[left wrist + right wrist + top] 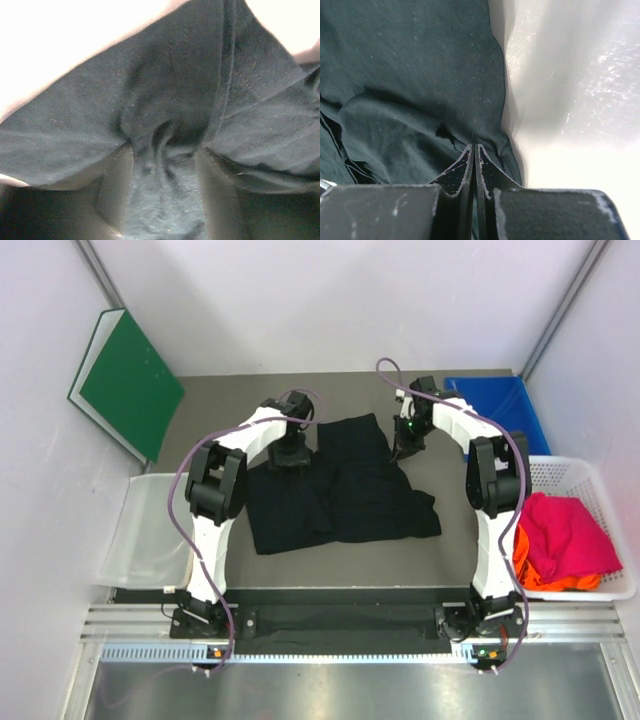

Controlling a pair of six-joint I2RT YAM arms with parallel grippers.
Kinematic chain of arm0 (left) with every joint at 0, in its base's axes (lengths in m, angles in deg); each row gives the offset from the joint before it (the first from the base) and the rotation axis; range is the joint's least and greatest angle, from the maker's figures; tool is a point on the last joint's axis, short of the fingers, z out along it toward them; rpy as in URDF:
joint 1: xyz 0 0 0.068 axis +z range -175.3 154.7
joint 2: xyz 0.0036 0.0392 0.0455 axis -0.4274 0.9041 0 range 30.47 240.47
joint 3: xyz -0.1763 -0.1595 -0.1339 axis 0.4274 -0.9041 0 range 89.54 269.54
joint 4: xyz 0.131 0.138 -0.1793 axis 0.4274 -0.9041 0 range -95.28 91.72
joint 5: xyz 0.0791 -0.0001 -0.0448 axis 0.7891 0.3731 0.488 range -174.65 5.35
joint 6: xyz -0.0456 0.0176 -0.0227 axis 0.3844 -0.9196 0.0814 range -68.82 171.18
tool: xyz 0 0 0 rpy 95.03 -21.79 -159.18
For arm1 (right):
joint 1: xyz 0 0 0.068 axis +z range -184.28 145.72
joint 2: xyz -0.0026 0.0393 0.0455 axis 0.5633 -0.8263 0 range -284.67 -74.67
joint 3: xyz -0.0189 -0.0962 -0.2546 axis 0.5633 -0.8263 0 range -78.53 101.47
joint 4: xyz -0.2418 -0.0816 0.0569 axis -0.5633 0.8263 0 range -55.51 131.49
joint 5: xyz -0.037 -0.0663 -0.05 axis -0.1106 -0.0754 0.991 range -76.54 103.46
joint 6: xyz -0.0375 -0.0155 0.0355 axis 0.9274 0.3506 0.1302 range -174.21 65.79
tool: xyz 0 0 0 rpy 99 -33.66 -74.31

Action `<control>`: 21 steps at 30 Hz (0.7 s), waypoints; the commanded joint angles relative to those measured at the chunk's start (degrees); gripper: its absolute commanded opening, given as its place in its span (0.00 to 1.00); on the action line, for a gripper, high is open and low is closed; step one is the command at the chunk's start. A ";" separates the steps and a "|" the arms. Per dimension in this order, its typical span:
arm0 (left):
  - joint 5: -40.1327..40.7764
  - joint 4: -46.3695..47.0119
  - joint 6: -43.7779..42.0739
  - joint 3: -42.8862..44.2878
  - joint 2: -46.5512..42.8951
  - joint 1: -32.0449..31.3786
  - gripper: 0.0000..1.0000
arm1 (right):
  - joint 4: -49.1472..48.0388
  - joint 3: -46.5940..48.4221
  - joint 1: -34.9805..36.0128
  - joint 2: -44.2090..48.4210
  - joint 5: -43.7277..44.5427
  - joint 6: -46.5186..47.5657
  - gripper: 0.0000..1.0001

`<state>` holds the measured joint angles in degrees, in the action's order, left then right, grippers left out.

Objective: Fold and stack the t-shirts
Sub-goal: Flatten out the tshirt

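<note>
**Two robot arms work at a black t-shirt spread on a grey surface**

Seen from above, the black t-shirt [340,495] lies loosely spread and rumpled in the middle of the surface [220,410], not yet folded. The left pincer [290,458] sits on its far left part. Its fingers [115,190] stand apart, released, with a pucker of black cloth bunched between the tips. The right pincer [404,450] is at the shirt's far right edge, clenched tight. Whether a fold of cloth is caught between its tips cannot be told.

A magenta-pink t-shirt [565,535] lies heaped on an orange t-shirt [545,578] in a white lattice basket [590,472] at the right.

The black shirt looks light, soft and limp. It will likely sag and wrinkle when lifted, so pinching hems or shoulder corners with both pincers seems best.
</note>
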<state>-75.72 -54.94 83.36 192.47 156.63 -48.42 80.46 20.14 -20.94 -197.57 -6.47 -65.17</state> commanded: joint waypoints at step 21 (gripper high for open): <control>4.96 -2.31 -0.37 0.60 -7.87 3.25 0.00 | -1.42 -1.55 0.63 0.20 -0.29 1.99 0.70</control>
<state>-71.46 -57.39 82.53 194.57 151.02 -44.81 80.27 20.01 -20.55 -199.53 -7.32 -64.58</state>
